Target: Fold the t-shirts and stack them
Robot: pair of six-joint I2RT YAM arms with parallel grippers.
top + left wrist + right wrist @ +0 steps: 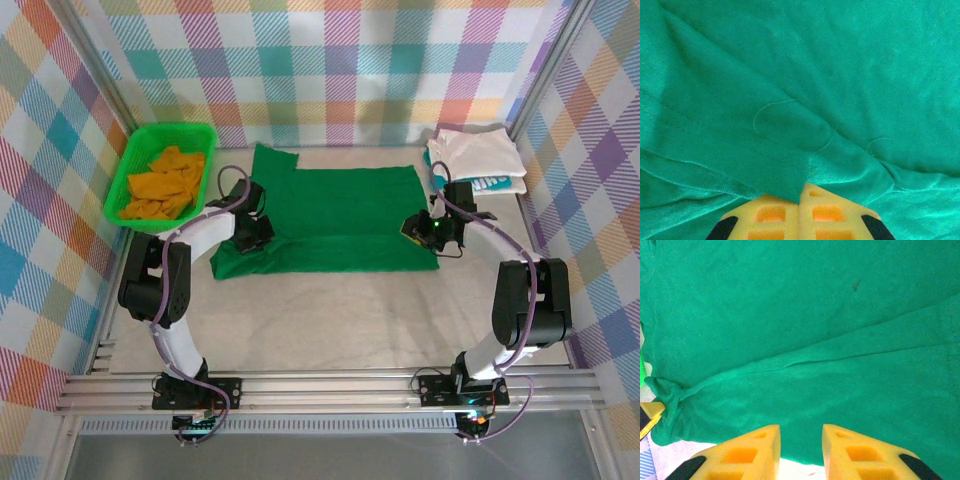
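At green t-shirt (800, 75) edge, left end effector (799, 200) clamped.

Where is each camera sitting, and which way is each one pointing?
Top: above and behind the arms, looking down at the table; left arm and right arm show, flanking the green shirt.
Left wrist: on the left arm, facing down close on the shirt; left fingers shut, pinching a fold.
Right wrist: on the right arm, over the shirt's edge; right fingers apart.
Shared: all see the green shirt.
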